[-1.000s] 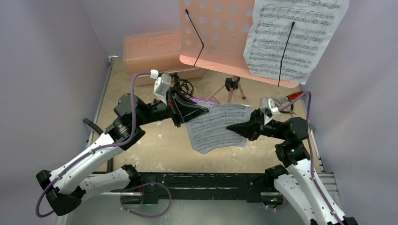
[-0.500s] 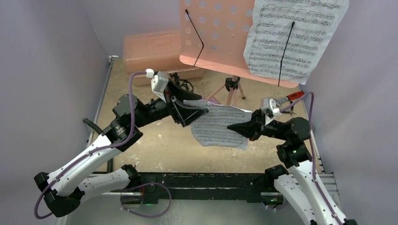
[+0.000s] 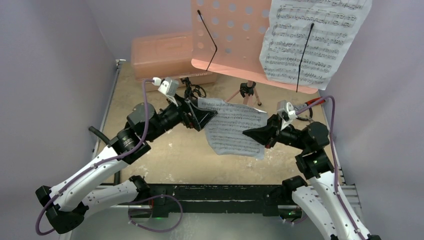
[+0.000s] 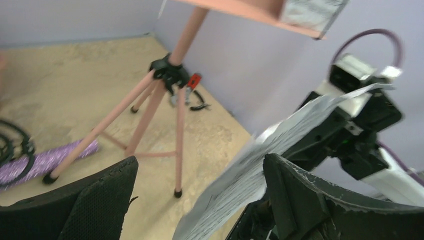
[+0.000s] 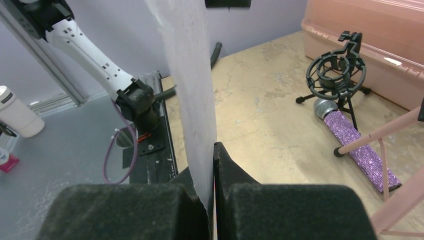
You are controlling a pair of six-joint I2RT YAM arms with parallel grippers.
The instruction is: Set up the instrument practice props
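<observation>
Step looks like raising the loose white printed sheet-music page (image 3: 232,131) to the pink perforated music stand (image 3: 225,35), bare left half: best lifting slowly, keeping paper from curling. Right gripper (image 3: 246,134) is pinching the page's right edge mid-air; left gripper (image 4: 200,165) is standing spread wide, page's left edge passing between its jaws, ungripped
</observation>
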